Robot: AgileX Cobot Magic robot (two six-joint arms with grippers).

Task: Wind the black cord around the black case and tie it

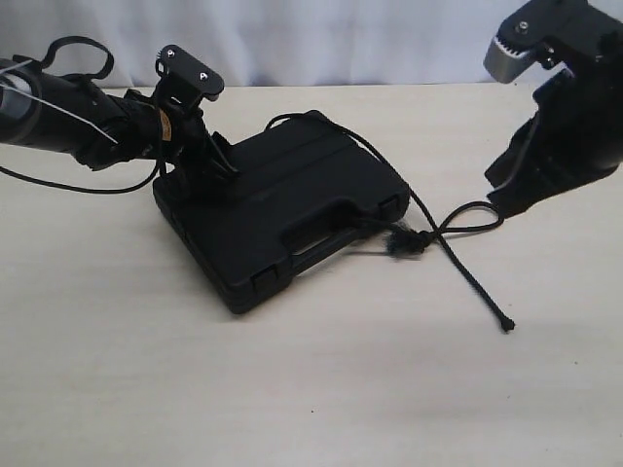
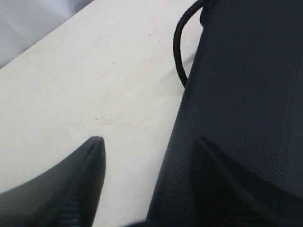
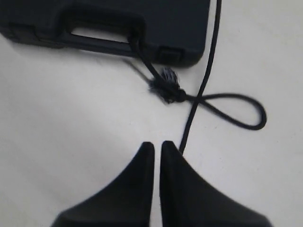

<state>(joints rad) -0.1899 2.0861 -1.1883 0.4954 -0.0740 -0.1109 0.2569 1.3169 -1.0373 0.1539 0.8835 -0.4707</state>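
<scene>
The cord [image 3: 168, 90] passes around the case [image 1: 292, 195] and through its handle, knotted just ahead of the right fingers [image 3: 142, 189], which are pressed together and empty. Spread, the left fingers [image 2: 61, 194] straddle the case's edge. The final tie probably remains.

A: Illumination?
B: Bright, diffuse, without glare; a faint soft shadow edges the black case [image 1: 292, 195] beside the left gripper [image 1: 216, 175].
A: Sharpness?
B: Wrist views soft; right gripper [image 3: 156, 144] blurred, close to the lens.

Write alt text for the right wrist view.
Shut right hand hovers over a pale table, gripping nothing. Ahead, a thin black braided cord leaves the handle slot of a flat matte black plastic case, forms a frayed knot and small loop; another strand crosses the loop.
</scene>
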